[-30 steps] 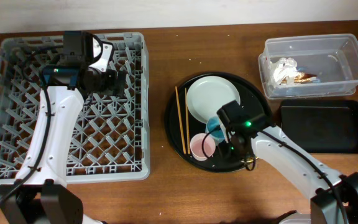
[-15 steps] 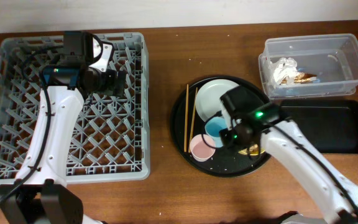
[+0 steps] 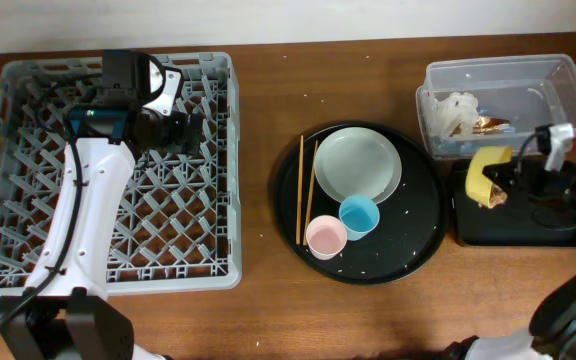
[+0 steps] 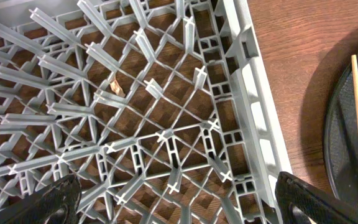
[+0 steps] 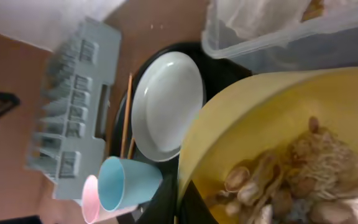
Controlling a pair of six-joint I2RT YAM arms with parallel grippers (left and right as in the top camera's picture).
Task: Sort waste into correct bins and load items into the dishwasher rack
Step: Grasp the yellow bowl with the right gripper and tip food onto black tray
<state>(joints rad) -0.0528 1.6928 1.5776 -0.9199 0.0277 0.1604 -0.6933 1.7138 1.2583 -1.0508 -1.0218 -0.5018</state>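
My right gripper (image 3: 504, 186) is shut on the rim of the yellow bowl (image 3: 484, 176) and holds it tilted over the left end of the shallow black rectangular tray (image 3: 548, 222). In the right wrist view my gripper (image 5: 190, 205) pinches the bowl (image 5: 260, 118), which holds tan food scraps (image 5: 297, 180). The grey-green plate (image 3: 358, 165), light-blue cup (image 3: 359, 215), pink cup (image 3: 325, 237) and two chopsticks (image 3: 306, 190) lie on the round black tray (image 3: 408, 245). The clear tub (image 3: 558, 85) holds a white napkin (image 3: 455, 112). My left gripper (image 3: 184, 131) hangs open over the grey dishwasher rack (image 3: 28, 260).
In the left wrist view my open gripper (image 4: 185, 208) is above the rack's lattice (image 4: 166, 134) near its right wall, and a small tan crumb (image 4: 115, 87) lies in it. Bare wooden table (image 3: 258, 170) separates the rack and the round tray.
My right arm has lifted the yellow bowl off the round black tray and carried it right, over the black rectangular tray. The round tray's contents shifted slightly. The left arm has not moved.
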